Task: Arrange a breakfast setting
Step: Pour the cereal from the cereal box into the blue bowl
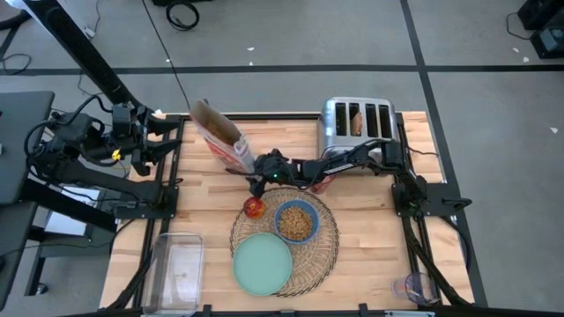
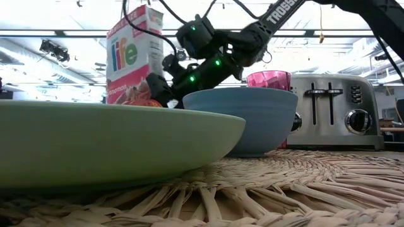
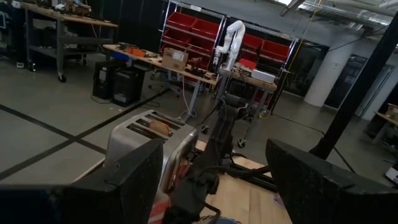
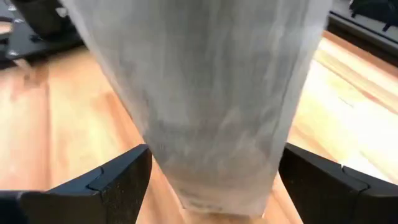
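The blue bowl [image 1: 296,220], filled with cereal, sits on the round woven placemat [image 1: 324,255] beside the mint-green plate [image 1: 262,262]; the red apple [image 1: 255,207] lies at the mat's edge. Just beyond, the right hand [image 1: 257,176] grips the cereal box [image 1: 220,134] near its base. The left hand [image 1: 167,139] waits, open, at the table's [image 1: 370,238] far left corner. Toast [image 1: 356,123] stands in the toaster [image 1: 357,121].

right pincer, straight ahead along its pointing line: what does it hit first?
The cereal box: it fills the right wrist view between the right pincer fingers, which grip it.
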You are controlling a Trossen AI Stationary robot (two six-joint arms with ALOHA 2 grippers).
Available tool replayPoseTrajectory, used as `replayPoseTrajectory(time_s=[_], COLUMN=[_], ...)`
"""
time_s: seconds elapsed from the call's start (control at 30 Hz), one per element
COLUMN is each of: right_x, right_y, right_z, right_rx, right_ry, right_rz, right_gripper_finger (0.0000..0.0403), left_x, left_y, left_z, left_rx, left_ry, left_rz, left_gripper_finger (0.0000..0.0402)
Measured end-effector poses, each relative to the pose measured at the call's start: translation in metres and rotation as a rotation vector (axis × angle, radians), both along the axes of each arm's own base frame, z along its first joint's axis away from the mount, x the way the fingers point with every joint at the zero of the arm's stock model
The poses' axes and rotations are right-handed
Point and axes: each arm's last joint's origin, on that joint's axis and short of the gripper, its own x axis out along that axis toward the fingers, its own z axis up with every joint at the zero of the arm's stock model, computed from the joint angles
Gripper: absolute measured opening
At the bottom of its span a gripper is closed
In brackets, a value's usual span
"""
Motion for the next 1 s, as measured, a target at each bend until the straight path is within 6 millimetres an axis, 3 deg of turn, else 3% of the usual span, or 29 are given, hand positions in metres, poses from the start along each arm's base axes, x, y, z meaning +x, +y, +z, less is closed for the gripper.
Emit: replayPoseTrajectory(time_s=[0.33,0.63,1.0], right_x=[0.019,0.026,0.028], right_y=[0.008,0.006,0.013], right_z=[0.039,0.061,0.092], right_rx=[-0.042,-0.097,-0.039], right_ry=[-0.027,0.043,0.161], right_rz=[0.016,0.06,0.15], right_gripper_finger=[0.0345,0.0345,0.0345], left_x=[0.0,0.008,0.014], left_y=[0.0,-0.001,-0.001], left_z=[-0.005,-0.008,-0.012], left_rx=[0.007,0.013,0.022], left_ry=[0.047,0.095,0.143], left_rz=[0.0,0.001,0.025], left_gripper_finger=[0.0291,0.0291,0.0291])
